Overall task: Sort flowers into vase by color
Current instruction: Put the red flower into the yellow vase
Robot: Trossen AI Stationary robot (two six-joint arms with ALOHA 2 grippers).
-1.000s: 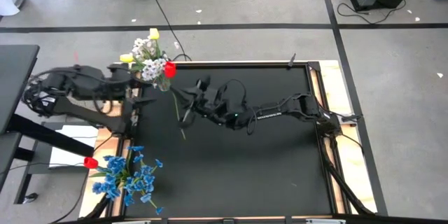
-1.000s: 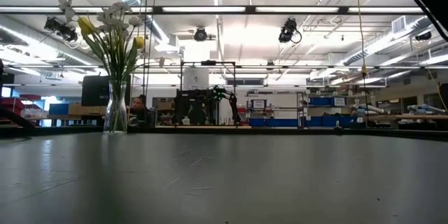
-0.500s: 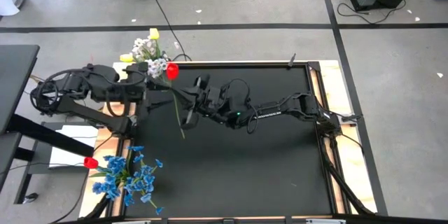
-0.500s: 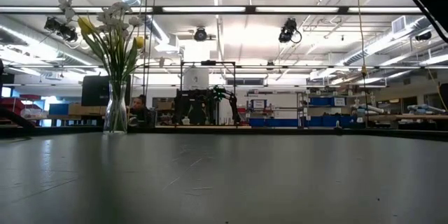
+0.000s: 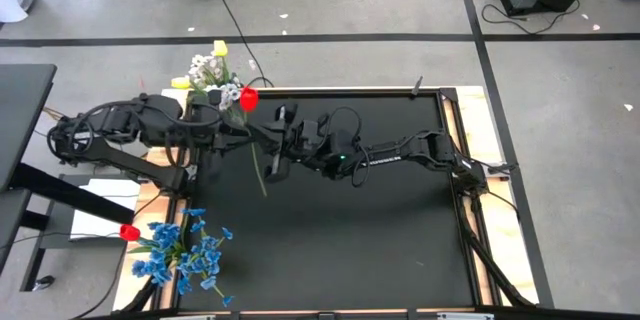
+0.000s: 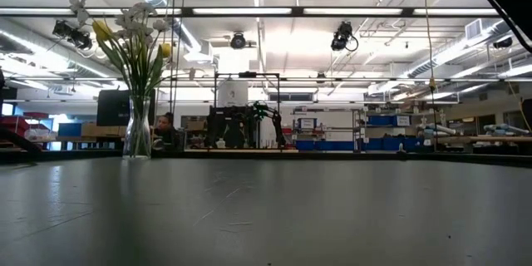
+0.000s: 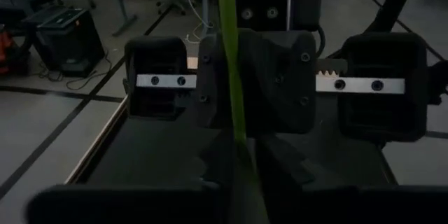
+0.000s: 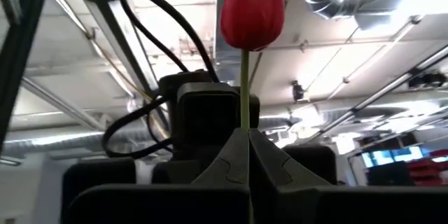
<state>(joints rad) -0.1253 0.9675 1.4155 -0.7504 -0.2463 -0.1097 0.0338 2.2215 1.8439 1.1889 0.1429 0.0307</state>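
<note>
A red tulip point(image 5: 248, 99) with a thin green stem point(image 5: 258, 165) is held above the black table's far left part. My right gripper point(image 5: 268, 155) is shut on the stem below the blossom point(image 8: 252, 7). My left gripper point(image 5: 246, 131) has come in from the left and its fingers close around the same stem point(image 7: 234, 77), facing the right gripper. A glass vase with white and yellow flowers point(image 5: 210, 82) stands on its base at the far left corner point(image 6: 137, 133). Blue flowers point(image 5: 185, 250) and another red tulip point(image 5: 130, 231) are at the near left. My right gripper pinches the stem point(image 8: 245, 122) between its two fingertips, a short way under the blossom. The fingers slant upward and the tulip stands above them, clear of the table. My left gripper's two fingers point(image 7: 217, 161) stand tight on either side of the stem point(image 7: 245, 168), coming level from the table's left and lying across it. I cannot tell whether both fingers touch it.
Wooden strips point(image 5: 465, 120) frame the black mat. A grey stand point(image 5: 25, 120) lies off the table's left. In the low view the mat's near part point(image 6: 266, 216) lies flat with only the vase on it; the room lies beyond.
My left gripper has moved from beside the white and yellow flowers toward the table's right edge, up to the red tulip's stem. The right gripper has stayed about where it was, still holding the tulip clear of the table.
</note>
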